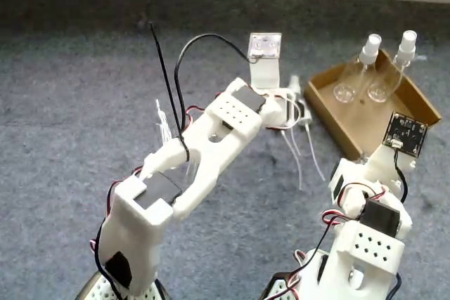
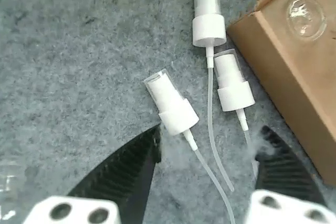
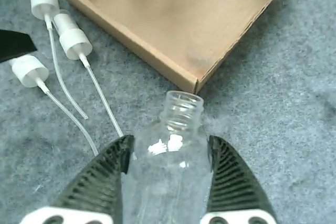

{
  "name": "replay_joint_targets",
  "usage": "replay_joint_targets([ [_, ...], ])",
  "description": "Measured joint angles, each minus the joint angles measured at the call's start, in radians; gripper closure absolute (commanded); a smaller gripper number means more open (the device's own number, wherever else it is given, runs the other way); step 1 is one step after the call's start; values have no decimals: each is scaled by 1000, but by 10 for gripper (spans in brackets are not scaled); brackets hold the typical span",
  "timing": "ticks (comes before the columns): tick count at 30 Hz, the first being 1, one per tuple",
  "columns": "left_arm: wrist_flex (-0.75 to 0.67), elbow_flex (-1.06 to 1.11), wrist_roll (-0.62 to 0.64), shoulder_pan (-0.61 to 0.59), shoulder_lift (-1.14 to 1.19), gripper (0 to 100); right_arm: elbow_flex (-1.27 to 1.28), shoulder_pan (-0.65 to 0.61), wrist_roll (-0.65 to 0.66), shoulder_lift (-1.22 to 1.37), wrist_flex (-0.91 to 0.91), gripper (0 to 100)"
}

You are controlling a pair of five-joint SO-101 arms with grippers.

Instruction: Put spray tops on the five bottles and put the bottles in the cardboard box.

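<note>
From above, we see the cardboard box lying on grey carpet. Two capped bottles stand upright inside it, side by side. The left arm lies stretched across the carpet, its far end just beside the box's outer wall. The right arm sits near the box's closest corner.

Through the left wrist camera, we find the left claw spread wide and holding nothing, hanging over the carpet beside the box. Three loose tops lie outside the box with their thin tubes trailing. The farthest spray top from the box rests just beyond the tip of one jaw. The other two spray tops lie close along the box's outer wall, one behind the other.

Through the right wrist camera, we see the right claw clamped on the uncapped bottle, with one jaw against each side of the clear body. The bottle's open threaded neck points at the box's corner and stops just short of it, outside the box. The same three tops lie along the box's outer wall.
</note>
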Motion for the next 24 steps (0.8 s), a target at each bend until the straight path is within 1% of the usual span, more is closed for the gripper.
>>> replay_joint_targets([
  [6, -3, 0, 49, -25, 40, 789, 0, 0, 0, 0, 0, 964],
  [10, -46, 0, 51, -38, 63, 790, 0, 0, 0, 0, 0, 964],
  [16, -112, -34, 51, -41, 161, 791, 0, 0, 0, 0, 0, 964],
  [21, -118, -80, 51, -41, 224, 795, 0, 0, 0, 0, 0, 964],
  [22, -121, -87, 51, -41, 230, 806, 0, 0, 0, 0, 0, 964],
  [24, -124, -100, 51, -41, 241, 861, 0, 0, 0, 0, 0, 964],
])
